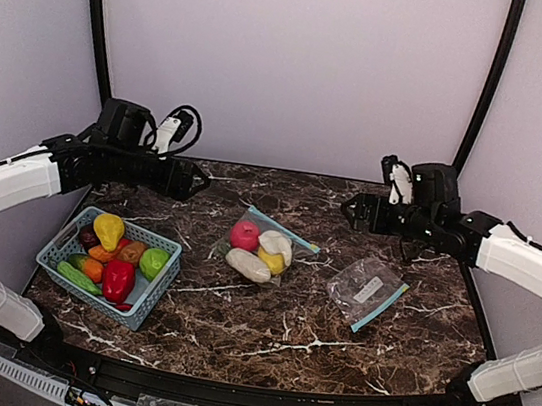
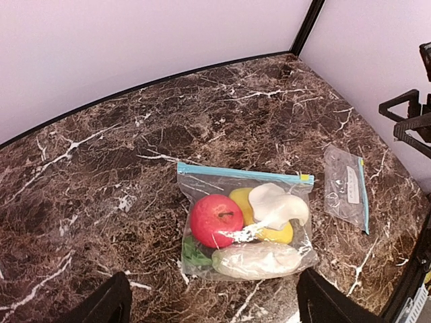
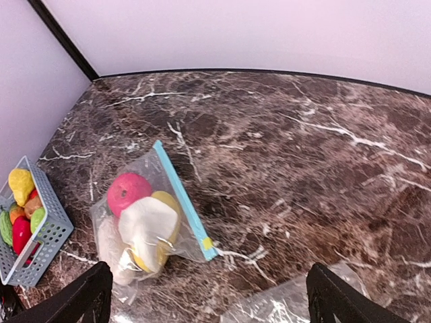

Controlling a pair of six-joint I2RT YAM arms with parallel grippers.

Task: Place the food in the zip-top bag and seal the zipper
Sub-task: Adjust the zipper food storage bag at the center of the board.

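Observation:
A clear zip-top bag [image 1: 262, 249] lies in the middle of the marble table, its blue zipper strip [image 1: 283, 229] along the far edge. It holds a red apple [image 2: 215, 219], a yellow piece [image 2: 242, 202], a cream-white piece [image 2: 276, 204], a long whitish piece [image 2: 259, 260] and a green bit. The strip lies flat in the left wrist view [image 2: 242, 174] and right wrist view [image 3: 180, 199]. My left gripper [image 1: 198, 181] hangs open and empty above the table's back left. My right gripper [image 1: 348, 211] hangs open and empty at the back right. More food [image 1: 119, 278] lies in the basket.
A teal lattice basket [image 1: 158, 300] stands at the left, with red, yellow, green and orange pieces in it; it also shows in the right wrist view [image 3: 59, 232]. A second, empty zip-top bag [image 1: 368, 290] lies right of the filled one. Walls close the back and sides.

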